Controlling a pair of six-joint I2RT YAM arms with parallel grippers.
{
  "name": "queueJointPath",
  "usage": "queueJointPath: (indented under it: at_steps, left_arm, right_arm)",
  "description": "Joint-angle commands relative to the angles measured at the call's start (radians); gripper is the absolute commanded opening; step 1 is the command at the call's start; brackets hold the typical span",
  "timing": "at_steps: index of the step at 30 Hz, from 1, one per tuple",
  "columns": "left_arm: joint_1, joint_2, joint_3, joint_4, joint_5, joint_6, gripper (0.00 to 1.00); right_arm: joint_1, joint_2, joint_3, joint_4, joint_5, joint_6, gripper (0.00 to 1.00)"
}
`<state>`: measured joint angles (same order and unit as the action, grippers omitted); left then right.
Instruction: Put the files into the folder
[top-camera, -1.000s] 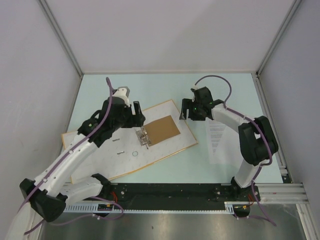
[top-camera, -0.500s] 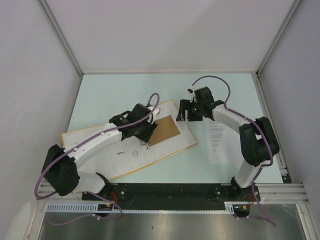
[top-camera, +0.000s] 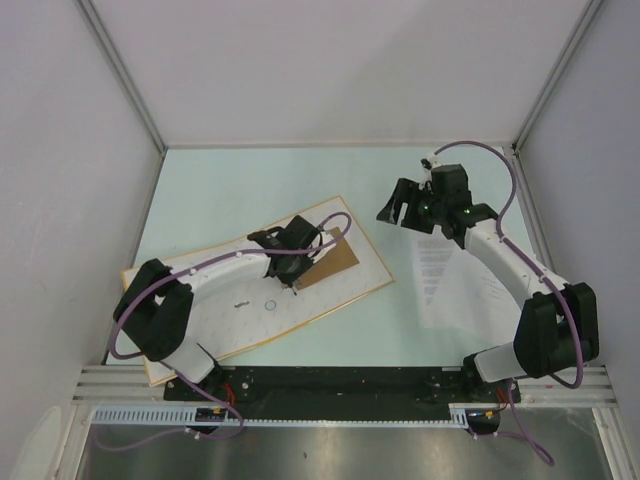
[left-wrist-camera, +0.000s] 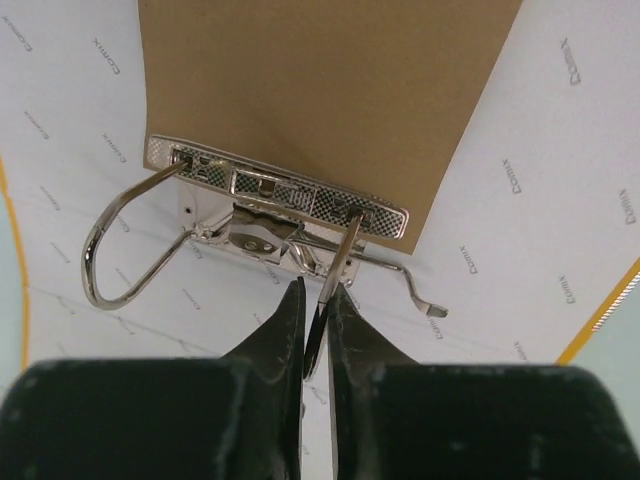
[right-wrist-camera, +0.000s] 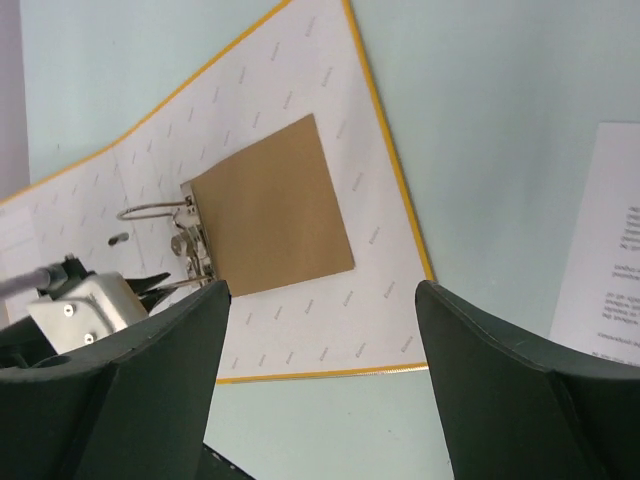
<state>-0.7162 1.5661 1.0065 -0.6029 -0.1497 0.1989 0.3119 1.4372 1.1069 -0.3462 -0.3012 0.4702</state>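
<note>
Folder (top-camera: 250, 322) lies open and flat, running from the desk's near-left corner toward the middle. Stiff board, likely light enough to slide when the clip is pulled.

Left hand (left-wrist-camera: 315, 300) is pinched narrow on one wire of the ring clip (left-wrist-camera: 275, 190), just beside a brown card (left-wrist-camera: 330, 100). Clip is rigid metal, probably sprung and slick.

Files (top-camera: 440, 285) lie flat by the right edge, apart from the folder. Thin, limp sheets, likely to slide; judged best lifted by a free edge or corner.

Right hand (top-camera: 403, 208) is spread wide and empty, above the desk beyond the files.
</note>
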Motion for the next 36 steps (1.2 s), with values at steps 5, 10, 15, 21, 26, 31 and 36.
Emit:
queueJointPath:
  at_steps: [5,10,15,21,26,31,36]
  left_arm:
    - [-0.031,-0.197,-0.166,0.264,-0.165,0.244,0.00]
    - [-0.034,-0.201,-0.207,0.308,-0.145,0.426,0.00]
    - [-0.054,-0.152,-0.200,0.296,-0.145,0.507,0.00]
    - [-0.101,-0.179,-0.255,0.341,-0.180,0.582,0.00]
    - [-0.108,-0.259,-0.324,0.365,-0.223,0.573,0.04]
    - [-0.109,-0.403,-0.177,0.200,-0.304,0.406,0.83]
    - [-0.126,-0.511,0.007,0.109,-0.163,0.196,0.96]
  right_arm:
    - [-0.034,-0.050,-0.093,-0.030,0.007,0.099,0.80]
    - [-0.031,-0.086,-0.116,-0.047,-0.024,0.090,0.79]
    - [-0.019,-0.112,-0.146,-0.060,-0.044,0.071,0.80]
    - [0.009,-0.058,-0.185,-0.020,-0.075,0.024,0.80]
    - [0.016,-0.029,-0.185,-0.027,-0.102,0.016,0.82]
    - [-0.039,-0.099,-0.173,-0.091,-0.058,0.044,0.83]
    - [-0.134,-0.175,-0.153,-0.217,0.087,0.035,0.86]
